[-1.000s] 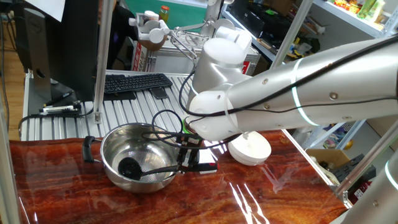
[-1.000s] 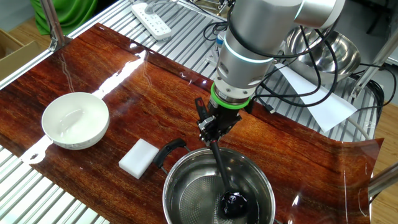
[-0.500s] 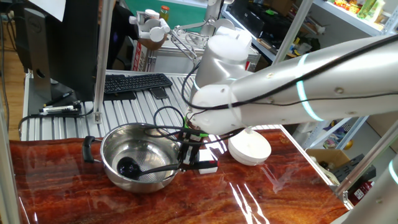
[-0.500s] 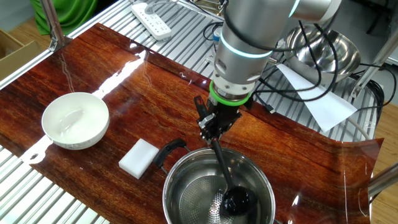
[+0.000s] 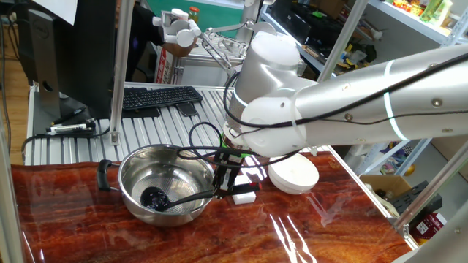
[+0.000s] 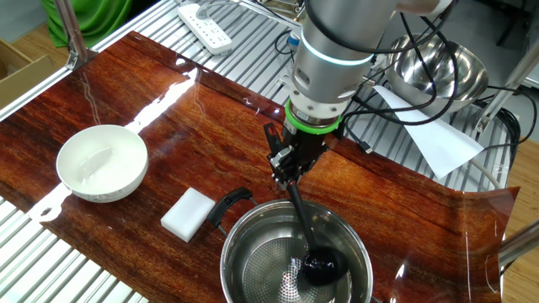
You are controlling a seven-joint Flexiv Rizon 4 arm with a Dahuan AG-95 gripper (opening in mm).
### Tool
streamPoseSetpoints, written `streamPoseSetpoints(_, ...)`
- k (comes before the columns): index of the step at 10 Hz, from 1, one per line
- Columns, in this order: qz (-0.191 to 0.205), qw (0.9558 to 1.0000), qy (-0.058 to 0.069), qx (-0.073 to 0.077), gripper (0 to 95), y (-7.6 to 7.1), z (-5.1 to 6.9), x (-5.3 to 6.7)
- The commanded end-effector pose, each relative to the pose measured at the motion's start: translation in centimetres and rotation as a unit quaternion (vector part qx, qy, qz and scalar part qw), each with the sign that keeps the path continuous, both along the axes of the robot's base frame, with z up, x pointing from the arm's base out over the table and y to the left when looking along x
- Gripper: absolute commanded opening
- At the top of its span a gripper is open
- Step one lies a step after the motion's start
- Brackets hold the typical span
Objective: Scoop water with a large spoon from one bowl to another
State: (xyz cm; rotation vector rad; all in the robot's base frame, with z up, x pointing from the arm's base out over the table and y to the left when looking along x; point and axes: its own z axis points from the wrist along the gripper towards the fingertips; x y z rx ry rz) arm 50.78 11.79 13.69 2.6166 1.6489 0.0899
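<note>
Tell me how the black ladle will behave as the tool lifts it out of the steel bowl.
The ladle looks stiff: its thin handle stays straight from the tool down to the cup. Gripped near the middle, it may swing or twist. The small cup, low in the steel bowl, would probably spill if tilted.

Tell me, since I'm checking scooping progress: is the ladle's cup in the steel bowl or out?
In. The ladle's cup sits low inside the steel bowl, near its dotted bottom, below the rim.
</note>
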Motion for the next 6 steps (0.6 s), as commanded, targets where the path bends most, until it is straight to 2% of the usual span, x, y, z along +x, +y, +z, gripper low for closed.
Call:
streamPoseSetpoints(1,0.009,1.0000,0.000,0.003,0.0,0.0,0.5,-0.1)
streamPoseSetpoints(5,0.036,0.9991,-0.010,-0.022,0.0,-0.2,1.3,-0.2)
streamPoseSetpoints(6,0.038,0.9990,-0.010,-0.023,0.0,-0.2,1.6,-0.1)
